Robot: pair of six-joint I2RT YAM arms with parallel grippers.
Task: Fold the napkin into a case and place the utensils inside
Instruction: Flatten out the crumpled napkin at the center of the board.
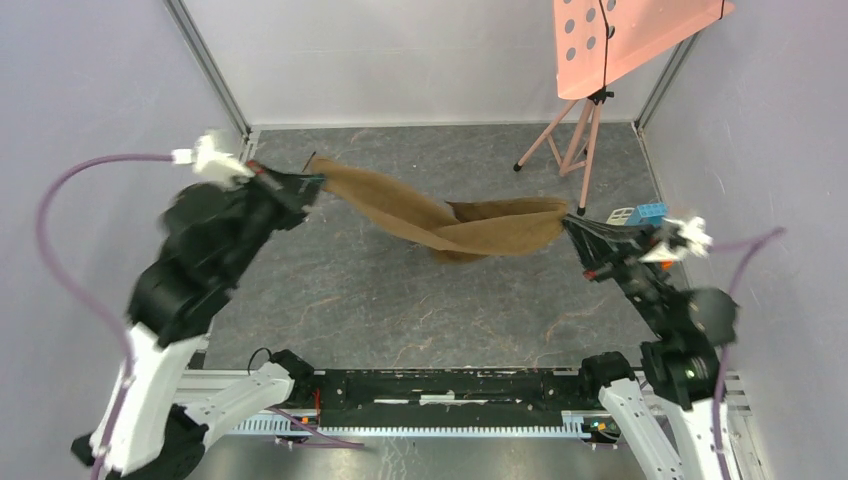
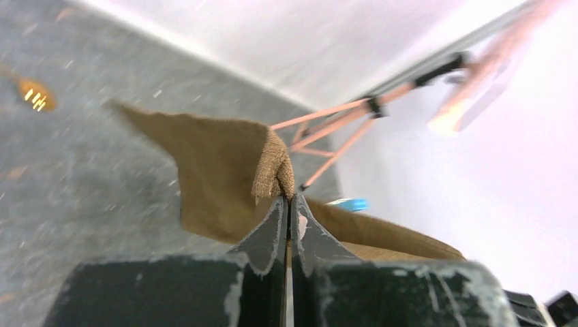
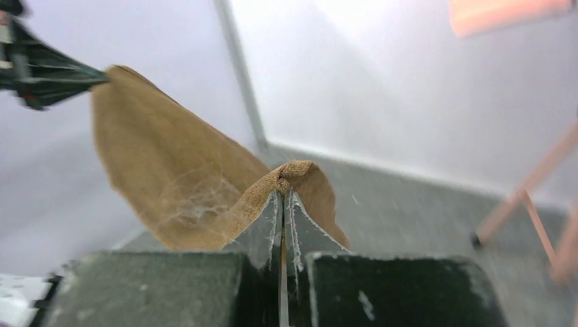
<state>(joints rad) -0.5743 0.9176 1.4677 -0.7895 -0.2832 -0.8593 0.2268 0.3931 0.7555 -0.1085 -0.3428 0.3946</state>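
Left gripper and right gripper each clamp tight on one end, napkin sagging in mid-air between them

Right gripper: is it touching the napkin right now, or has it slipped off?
Touching. The right wrist view shows the right gripper with its jaws closed on a bunched fold of the napkin; the cloth rises straight out from between them, with no gap.

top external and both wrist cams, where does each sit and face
Top external: above and behind both arms, looking down at the table; left gripper and right gripper hold the napkin.
Left wrist: on the left arm, facing right along its shut fingers.
Right wrist: on the right arm, facing left; own fingers show.
All three share the napkin.
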